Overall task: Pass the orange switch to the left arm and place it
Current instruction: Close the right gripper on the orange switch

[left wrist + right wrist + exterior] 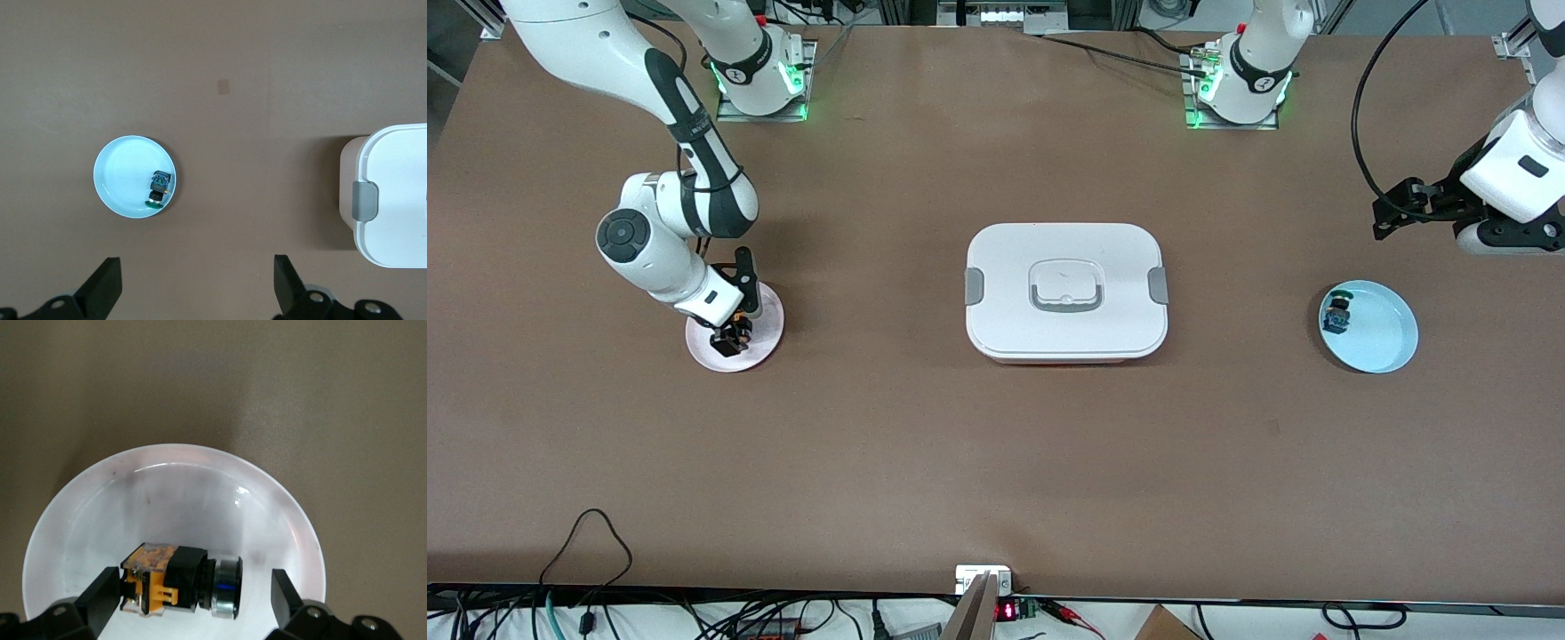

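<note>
My right gripper (190, 593) hangs open around the switch (179, 579) lying on the pink plate (93, 513). It looks small, rigid and light; I'd pinch its black body. My left gripper (197, 287) waits open, near the blue plate (117, 177).

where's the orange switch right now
The orange switch lies on the pink plate toward the right arm's end of the table, between the open fingers of the right gripper.
</note>
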You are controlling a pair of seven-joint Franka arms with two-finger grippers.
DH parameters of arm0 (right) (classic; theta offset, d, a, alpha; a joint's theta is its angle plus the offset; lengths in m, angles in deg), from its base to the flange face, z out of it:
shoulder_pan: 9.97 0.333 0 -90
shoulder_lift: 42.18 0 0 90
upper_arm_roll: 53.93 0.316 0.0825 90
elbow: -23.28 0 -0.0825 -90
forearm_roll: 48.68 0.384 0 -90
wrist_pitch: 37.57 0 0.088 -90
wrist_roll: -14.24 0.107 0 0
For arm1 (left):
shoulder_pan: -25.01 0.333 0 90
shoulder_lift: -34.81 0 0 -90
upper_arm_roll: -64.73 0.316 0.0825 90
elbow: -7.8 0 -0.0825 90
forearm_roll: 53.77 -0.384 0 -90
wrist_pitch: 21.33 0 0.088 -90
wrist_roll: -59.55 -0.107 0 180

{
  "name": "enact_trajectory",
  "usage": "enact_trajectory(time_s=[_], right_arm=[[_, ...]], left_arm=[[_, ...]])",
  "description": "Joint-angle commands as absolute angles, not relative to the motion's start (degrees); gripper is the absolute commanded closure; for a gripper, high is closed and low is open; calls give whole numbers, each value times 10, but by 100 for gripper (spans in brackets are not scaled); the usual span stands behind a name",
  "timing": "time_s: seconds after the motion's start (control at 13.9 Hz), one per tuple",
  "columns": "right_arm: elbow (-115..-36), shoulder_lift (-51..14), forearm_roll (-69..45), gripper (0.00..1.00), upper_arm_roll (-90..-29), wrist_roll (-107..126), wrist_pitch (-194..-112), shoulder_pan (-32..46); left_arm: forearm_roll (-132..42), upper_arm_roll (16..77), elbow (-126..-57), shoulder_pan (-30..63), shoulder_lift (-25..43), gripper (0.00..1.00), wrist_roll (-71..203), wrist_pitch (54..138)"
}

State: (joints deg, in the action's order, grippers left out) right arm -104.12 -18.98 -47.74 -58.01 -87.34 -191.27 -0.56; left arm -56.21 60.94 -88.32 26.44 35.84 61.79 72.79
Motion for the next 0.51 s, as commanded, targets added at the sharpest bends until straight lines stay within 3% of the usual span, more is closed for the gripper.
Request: enact_trajectory(time_s=[0.0, 0.22, 0.43], right_arm=[[-1049, -179, -481, 0, -580, -889, -1957, -6], [-1050, -179, -481, 5, -580, -889, -1959, -6], [-1049, -179, -481, 28, -580, -889, -1959, -6]], left_arm=[[-576, 608, -864, 265, 350, 0, 617, 714], [-576, 608, -864, 265, 350, 0, 617, 714], [-576, 608, -864, 265, 350, 0, 617, 714]])
